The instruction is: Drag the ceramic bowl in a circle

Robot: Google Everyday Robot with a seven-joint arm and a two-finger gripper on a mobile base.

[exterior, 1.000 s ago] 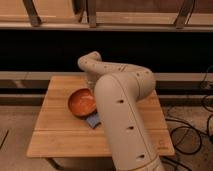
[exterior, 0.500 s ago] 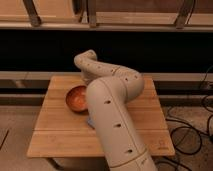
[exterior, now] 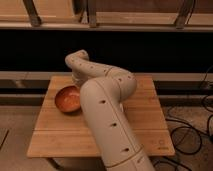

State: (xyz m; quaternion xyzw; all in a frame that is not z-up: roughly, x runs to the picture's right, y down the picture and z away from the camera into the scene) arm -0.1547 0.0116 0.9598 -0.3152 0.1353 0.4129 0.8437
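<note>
- You've got the ceramic bowl (exterior: 68, 99) on the left part of the wooden table (exterior: 145, 120), upright, glossy orange-red inside w/ a darker rim.
- Bowl sits nearer the table's far-left corner than its front edge; its left rim is close to the table's left side but not over it.
- Bowl's right rim meets the big white arm (exterior: 107, 125); part of that rim is covered by the arm, so you can't see whether anything lies behind it.
- The gripper (exterior: 76, 81) is at the far end of the arm, just above the bowl's back-right rim, tucked under the wrist bend.
- Gripper state: can't tell. It's hidden by the arm's own links, and you can't see whether it has hold of the bowl or only touches it.
- The arm rises from the bottom centre, climbs over the table's middle, elbows near the back-right, then curls left and down toward the bowl.
- Behind the table there's a dark recess under a shelf rail (exterior: 120, 26).
- Black cables (exterior: 192, 132) lie on the floor to the right of the table.
</note>
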